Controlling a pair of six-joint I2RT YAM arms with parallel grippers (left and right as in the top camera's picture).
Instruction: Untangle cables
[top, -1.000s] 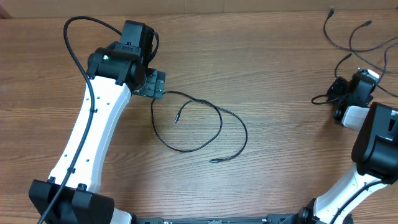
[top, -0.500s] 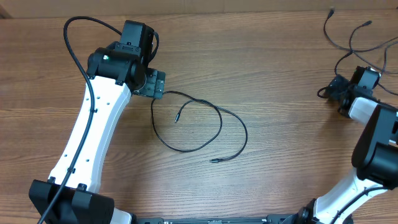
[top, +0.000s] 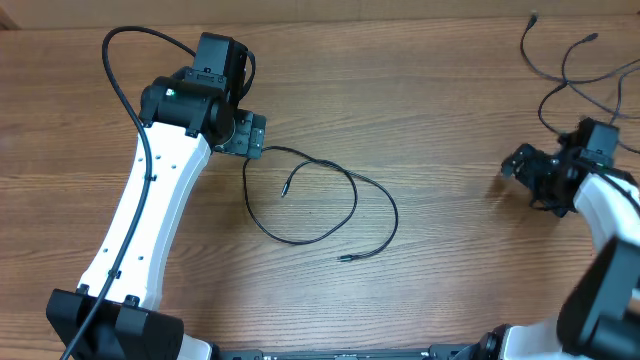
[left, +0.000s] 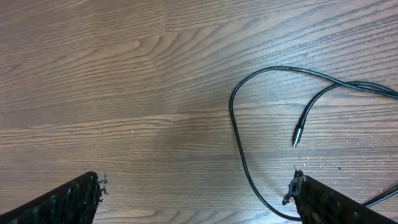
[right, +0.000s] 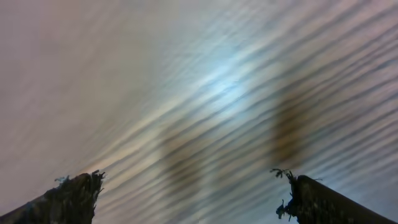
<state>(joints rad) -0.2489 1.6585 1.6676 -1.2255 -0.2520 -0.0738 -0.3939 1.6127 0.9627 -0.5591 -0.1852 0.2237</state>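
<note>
Cables (top: 356, 200) lie in 2 places on the table (top: 450, 280): 1 loose loop (left: 233, 118) just beside the left claw (left: 199, 196), a tangle (top: 563, 62) at the far right near the right claw (right: 186, 190). Both claws gape empty. Best pinch 1 plug end (top: 284, 191) and draw it out slowly.

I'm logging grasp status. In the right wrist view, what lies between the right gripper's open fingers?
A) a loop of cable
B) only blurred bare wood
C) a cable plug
B: the right gripper stands open, and only the blurred wood of the table shows in the gap.
</note>
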